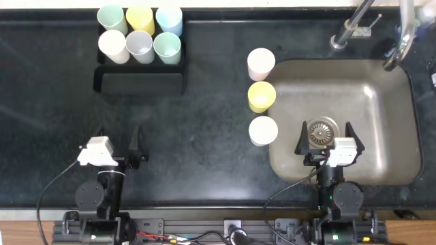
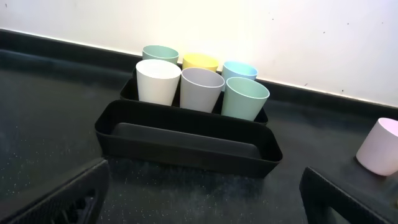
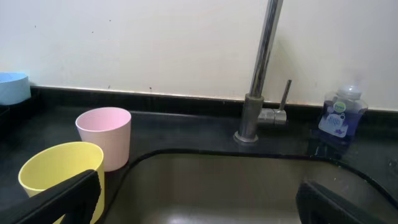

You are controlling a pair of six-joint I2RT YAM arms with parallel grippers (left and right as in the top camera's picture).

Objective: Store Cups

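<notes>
Six pastel plastic cups (image 1: pixel 139 42) sit in back rows of black plastic tray (image 1: pixel 139 84), front compartment likely kept for the rest | left gripper (image 1: pixel 120 139) spread, holding nothing, near tray front | pink plastic cup (image 1: pixel 260 63), yellow cup (image 1: pixel 261 96), white cup (image 1: pixel 263 131) lined up beside steel sink (image 1: pixel 368 102), not yet stored | right gripper (image 1: pixel 326 136) spread, holding nothing, over sink near white cup

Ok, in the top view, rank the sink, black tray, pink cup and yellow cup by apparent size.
1. sink
2. black tray
3. pink cup and yellow cup: they look about alike, so they are left unranked.
</notes>
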